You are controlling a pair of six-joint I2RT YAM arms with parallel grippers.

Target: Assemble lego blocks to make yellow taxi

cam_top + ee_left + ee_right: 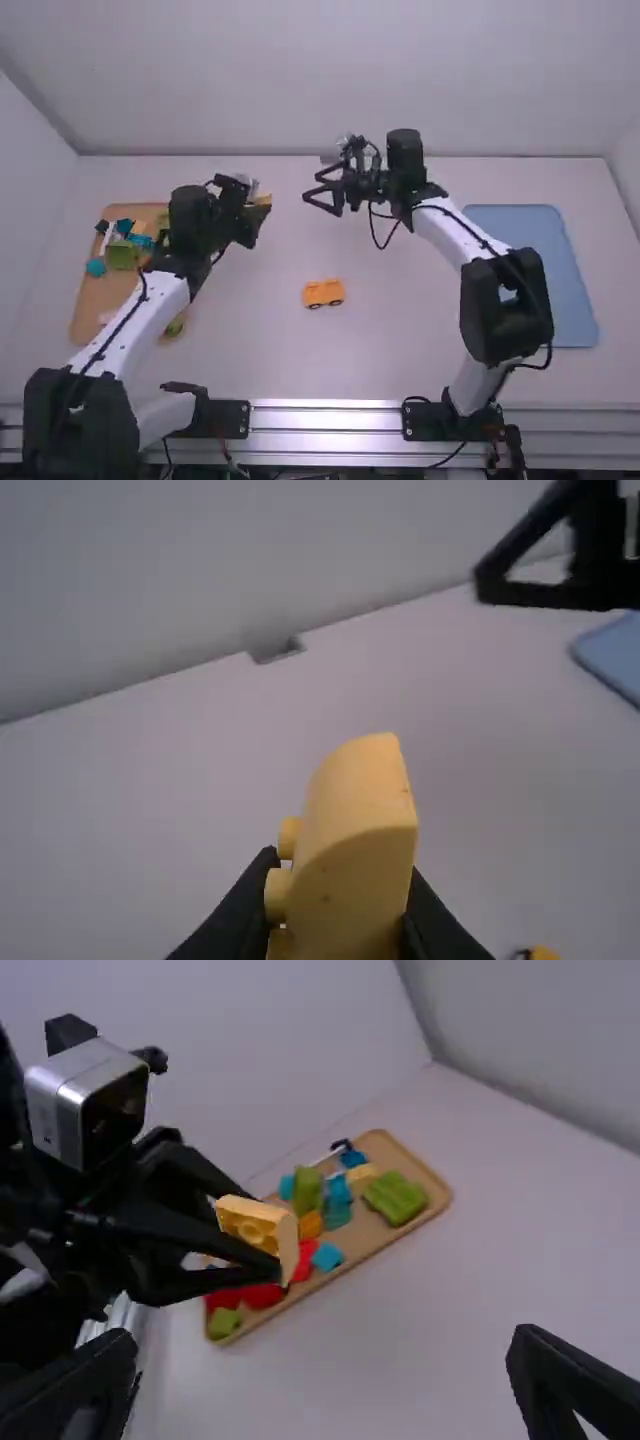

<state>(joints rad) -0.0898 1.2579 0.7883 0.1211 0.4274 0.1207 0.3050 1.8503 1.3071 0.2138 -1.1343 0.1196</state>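
My left gripper [262,205] holds a yellow block [260,199] above the table, left of centre. In the left wrist view the curved yellow block [355,845], studs facing sideways, is gripped by my left gripper [335,930]. The right wrist view shows the block's hollow underside [262,1230]. My right gripper [318,188] stands open with nothing between its fingers, to the right of the held block; in its own wrist view my right gripper [325,1370] has its fingers wide apart. An orange-yellow wheeled car base [323,293] rests on the table, nearer the arm bases than both grippers.
On the left lies a wooden tray [88,300] with green, blue, red and yellow blocks, partly behind the left arm. A blue tray [535,260] lies on the right, beside the right arm. A wall [330,80] rises behind the table's far edge.
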